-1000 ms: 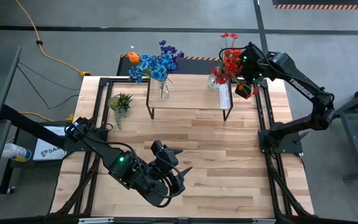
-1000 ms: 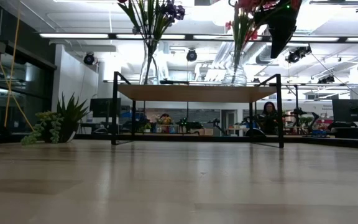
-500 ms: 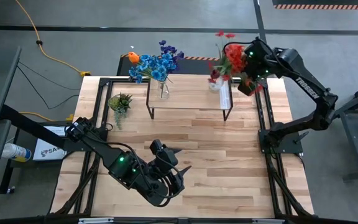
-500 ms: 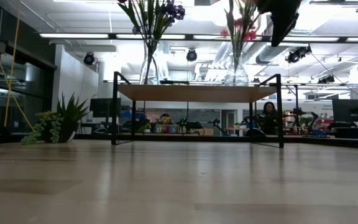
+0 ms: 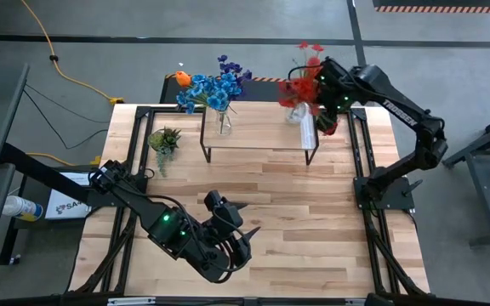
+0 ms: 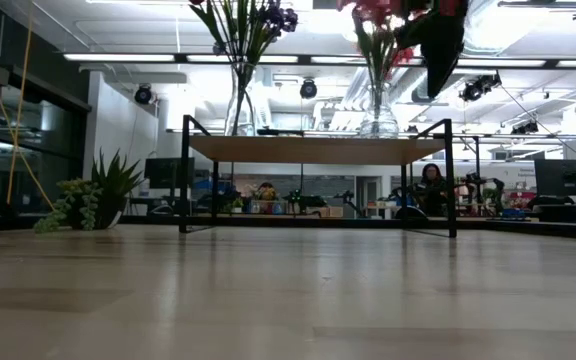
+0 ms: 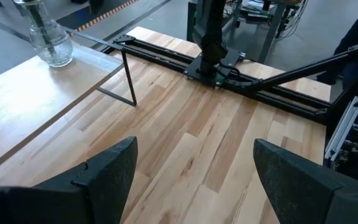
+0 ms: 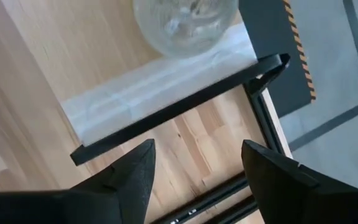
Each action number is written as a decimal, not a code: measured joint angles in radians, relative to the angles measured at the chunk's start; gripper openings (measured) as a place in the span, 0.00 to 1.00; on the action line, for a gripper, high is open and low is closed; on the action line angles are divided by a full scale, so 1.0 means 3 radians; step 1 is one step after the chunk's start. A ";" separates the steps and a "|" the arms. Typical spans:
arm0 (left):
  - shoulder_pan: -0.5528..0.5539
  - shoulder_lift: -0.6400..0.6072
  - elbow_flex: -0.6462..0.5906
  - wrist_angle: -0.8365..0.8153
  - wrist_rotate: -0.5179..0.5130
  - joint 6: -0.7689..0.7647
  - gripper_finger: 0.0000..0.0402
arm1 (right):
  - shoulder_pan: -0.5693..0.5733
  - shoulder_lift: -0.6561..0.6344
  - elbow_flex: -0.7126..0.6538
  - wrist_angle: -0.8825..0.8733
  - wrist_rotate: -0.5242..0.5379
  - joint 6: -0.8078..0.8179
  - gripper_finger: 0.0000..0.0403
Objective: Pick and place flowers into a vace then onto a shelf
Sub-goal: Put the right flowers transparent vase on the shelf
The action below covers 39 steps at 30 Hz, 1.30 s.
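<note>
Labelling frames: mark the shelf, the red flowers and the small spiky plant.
shelf (image 5: 262,129), high view, bare middle of its board.
red flowers (image 5: 300,87), high view, the bloom cluster.
small spiky plant (image 5: 164,138), high view, its green leaves.

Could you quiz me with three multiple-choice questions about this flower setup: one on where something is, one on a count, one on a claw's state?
1. Where does the small spiky plant stand?
A. on the shelf
B. on the tabletop, left of the shelf
C. on the floor

2. How many glass vases stand on the shelf?
A. one
B. two
C. four

3. The left claw is:
A. open, empty
B. holding a flower
C. holding a vase

Answers: 1 B, the high view shows it beside the shelf; 2 B, the low view shows the left vase and right vase; 3 A, its fingers are apart over bare wood.
</note>
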 joint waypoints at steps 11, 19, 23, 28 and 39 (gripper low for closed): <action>0.0000 0.0001 -0.0001 -0.0151 -0.0109 -0.0001 0.88 | 0.0010 -0.0043 0.0000 -0.0291 0.0059 0.0060 0.59; 0.0000 -0.0001 0.0000 -0.0148 -0.0378 -0.0002 0.88 | 0.0010 -0.0085 0.0043 -0.0323 0.0094 0.0068 0.60; 0.0000 -0.0001 0.0000 -0.0148 -0.0490 -0.0002 0.88 | 0.0010 -0.0085 0.0106 -0.0240 0.0094 0.0068 0.59; 0.0000 -0.0001 0.0001 -0.0144 -0.0522 -0.0003 0.88 | 0.0010 -0.0082 0.0117 -0.0224 0.0084 0.0063 0.58; 0.0000 -0.0001 0.0001 -0.0109 -0.0524 -0.0004 0.88 | 0.0010 -0.0075 0.0118 -0.0195 0.0109 0.0044 0.58</action>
